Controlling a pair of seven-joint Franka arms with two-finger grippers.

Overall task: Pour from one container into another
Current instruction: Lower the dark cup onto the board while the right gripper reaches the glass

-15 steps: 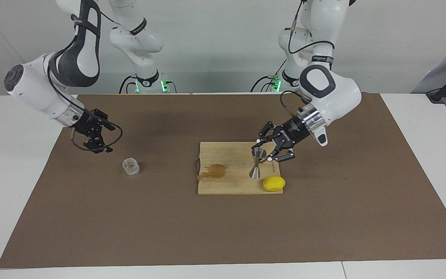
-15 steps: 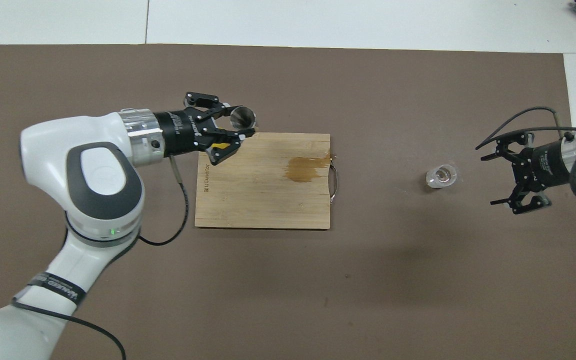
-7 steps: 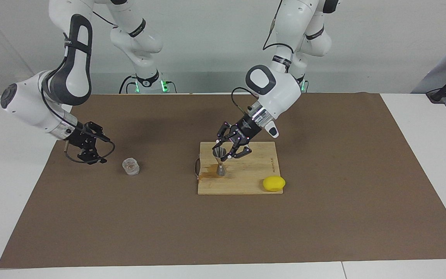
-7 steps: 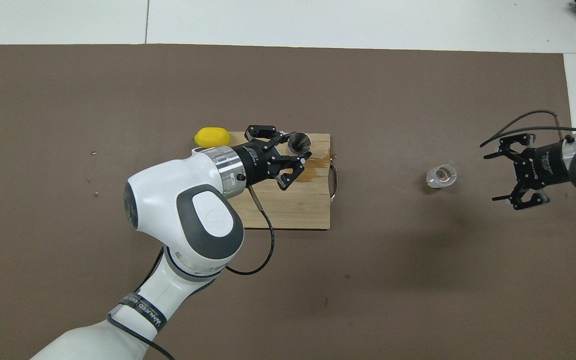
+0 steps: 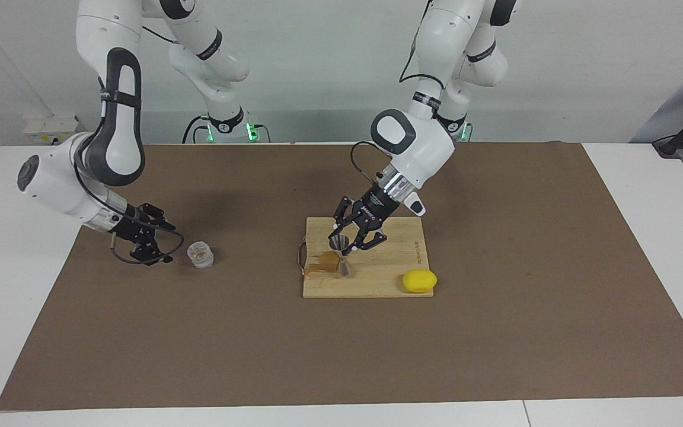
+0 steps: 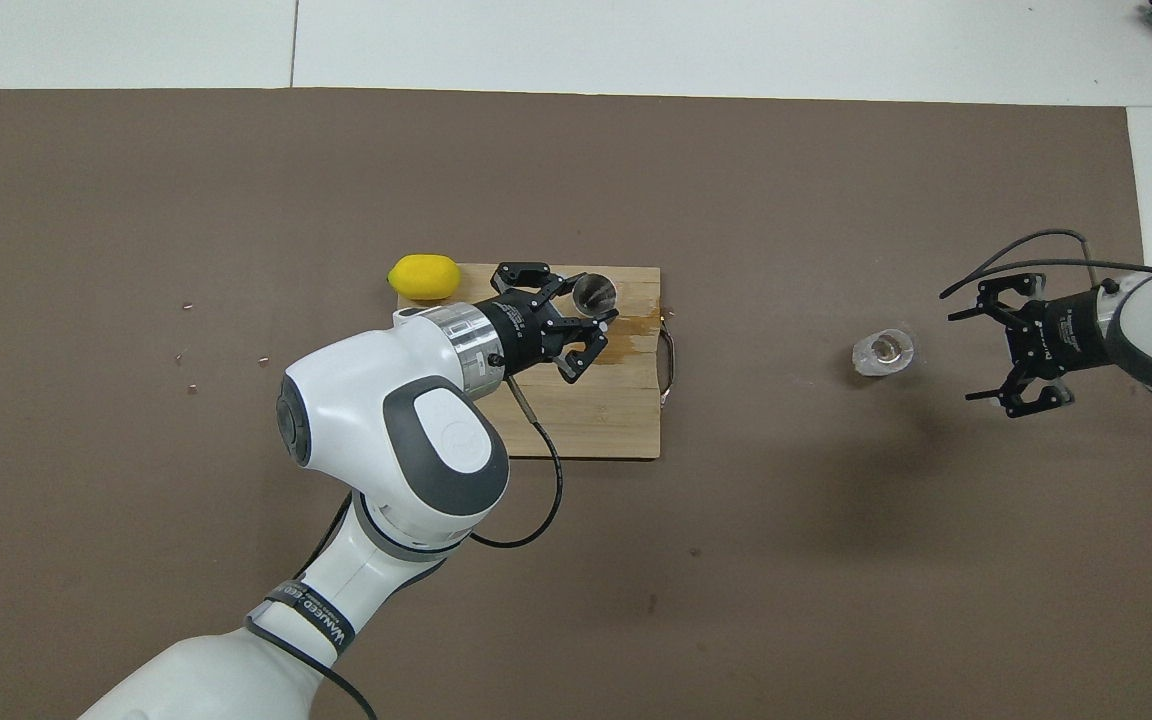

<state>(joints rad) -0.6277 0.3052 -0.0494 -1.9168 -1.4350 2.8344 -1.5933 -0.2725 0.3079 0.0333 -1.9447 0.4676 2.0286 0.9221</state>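
The metal jigger (image 5: 344,264) is held upright above the wooden cutting board (image 5: 389,279), at the edge of a brown wet stain (image 5: 319,264). My left gripper (image 5: 342,245) is shut on the jigger's upper cone; the jigger's open mouth shows in the overhead view (image 6: 596,290) between the fingers of the left gripper (image 6: 588,303). The clear glass tumbler (image 5: 200,255) stands on the brown mat toward the right arm's end of the table and also shows in the overhead view (image 6: 882,352). My right gripper (image 5: 166,243) is open, low beside the tumbler and apart from it; it also shows from overhead (image 6: 963,358).
A yellow lemon (image 5: 419,281) lies at the board's corner toward the left arm's end, also seen from overhead (image 6: 423,277). The board (image 6: 596,425) has a metal handle (image 6: 672,358) on its end toward the tumbler. A brown mat (image 5: 495,332) covers the table.
My left gripper has carried the jigger along the board from beside the lemon to the stained end near the handle. My right gripper has come lower and closer to the tumbler.
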